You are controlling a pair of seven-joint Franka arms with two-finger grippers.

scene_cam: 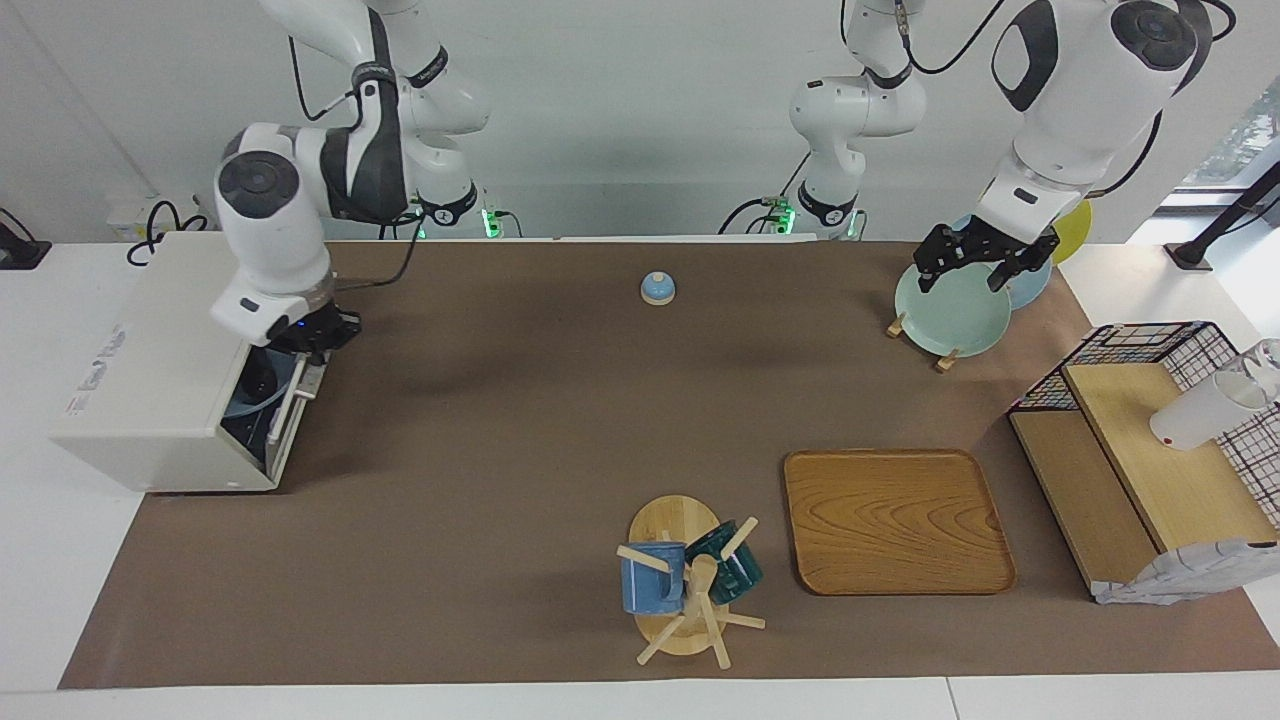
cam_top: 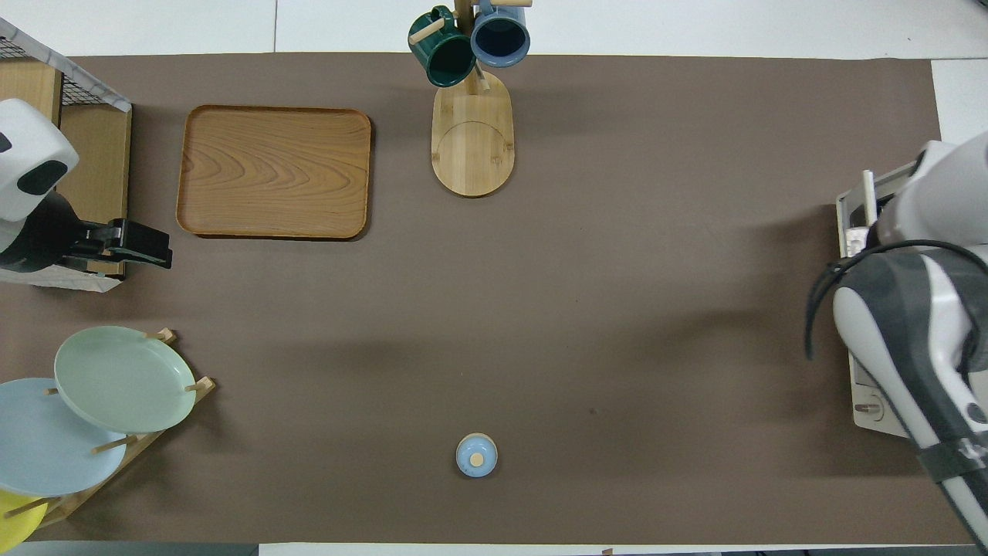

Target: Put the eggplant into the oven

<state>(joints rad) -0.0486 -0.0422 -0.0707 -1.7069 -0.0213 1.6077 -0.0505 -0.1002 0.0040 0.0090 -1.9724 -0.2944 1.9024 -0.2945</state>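
Note:
The off-white oven stands at the right arm's end of the table; it also shows in the overhead view, mostly under the arm. Its dark glass door with the metal bar handle stands nearly upright, slightly ajar. My right gripper is at the door's top edge, hidden under the arm in the overhead view. The eggplant is not in view. A light blue rim shows through the glass. My left gripper is open and empty above the table between the plate rack and the wooden tray; it also shows in the overhead view.
A plate rack holds a green plate, a blue one and a yellow one. A wooden tray, a mug tree with two mugs, a small blue bell and a wire basket on wooden shelves stand on the brown mat.

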